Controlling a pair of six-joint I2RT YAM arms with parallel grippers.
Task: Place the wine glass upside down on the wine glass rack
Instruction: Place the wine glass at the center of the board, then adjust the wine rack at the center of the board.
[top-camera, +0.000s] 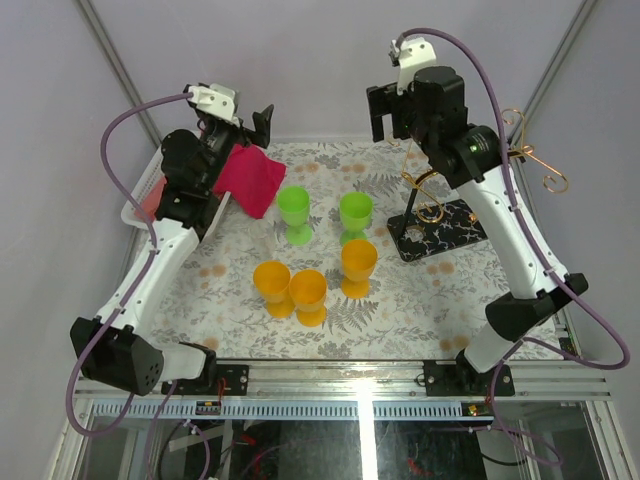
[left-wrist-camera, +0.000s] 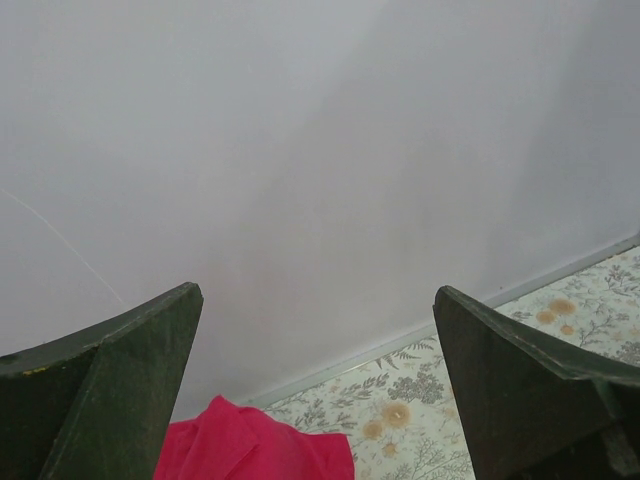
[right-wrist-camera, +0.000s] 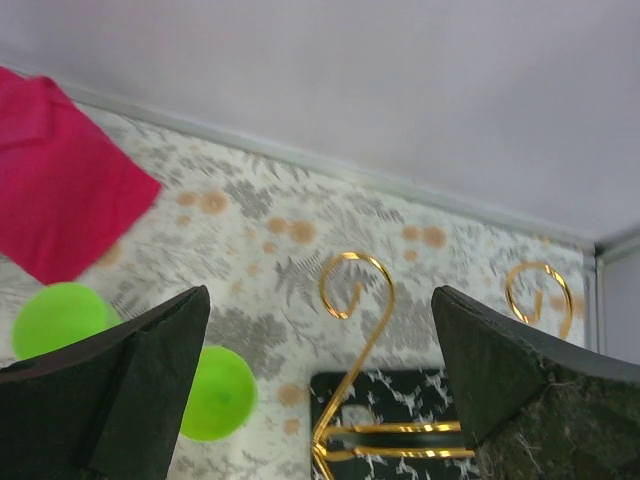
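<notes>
Left gripper (top-camera: 258, 122): hanging raised over the table's far left, jaws standing wide apart and gripping nothing. Its wrist camera is taking in mostly bare wall.
Right gripper (top-camera: 384, 110): hovering high by the rack, jaws also spread wide and empty.
Wine glass rack (top-camera: 440, 232): standing at the far right on its black, white-veined base. The right arm is covering the middle of the pole from above, with its black lower part still in view and gold curls poking out on either side. In the right wrist view the bottom edge is cutting the base off.
Green goblets (top-camera: 293, 210): two standing upright mid-table, left of the rack. One is slipping partly behind a finger (right-wrist-camera: 120, 390) in the right wrist view.
Orange goblets (top-camera: 308, 295): three standing upright nearer the arms, two of them overlapping from above.
Red cloth (top-camera: 250, 178): lying at the far left under the left gripper, with the left wrist view showing only its top.
</notes>
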